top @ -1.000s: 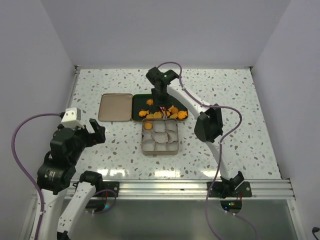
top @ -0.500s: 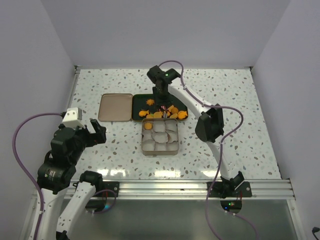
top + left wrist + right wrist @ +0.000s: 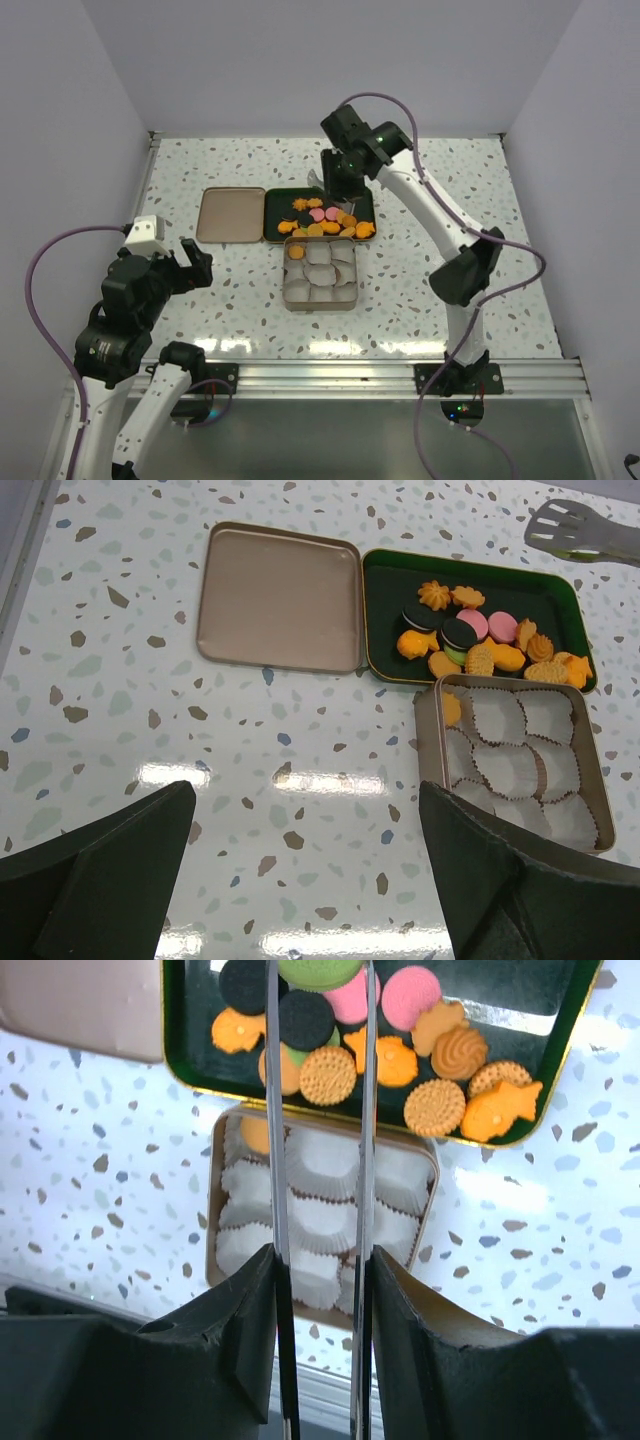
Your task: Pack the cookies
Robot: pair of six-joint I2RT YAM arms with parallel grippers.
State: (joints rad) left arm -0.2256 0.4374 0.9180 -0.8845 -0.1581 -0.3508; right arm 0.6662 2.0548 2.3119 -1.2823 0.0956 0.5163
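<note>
The cookies (image 3: 325, 222), mostly orange with a few pink, green and dark brown, lie in a dark green tray (image 3: 360, 200). They also show in the left wrist view (image 3: 480, 645) and the right wrist view (image 3: 400, 1055). The tan tin (image 3: 352, 290) of white paper cups stands just in front; one orange cookie (image 3: 452, 708) lies in its far left cup. My right gripper (image 3: 318, 1260) is shut on metal tongs (image 3: 366, 1110), raised above the tray's far edge (image 3: 340, 172). A green cookie (image 3: 318, 968) sits between the tong tips. My left gripper (image 3: 300, 880) is open and empty, near left of the tin.
The tin's tan lid (image 3: 231, 213) lies flat just left of the green tray, also seen in the left wrist view (image 3: 280, 597). The tong tip (image 3: 580, 530) hangs above the tray. White walls enclose the speckled table (image 3: 513, 239) on three sides.
My right arm has lifted up from the tray, taking the tongs with it. Pink and dark cookies in the tray now show. The left arm has not moved.
</note>
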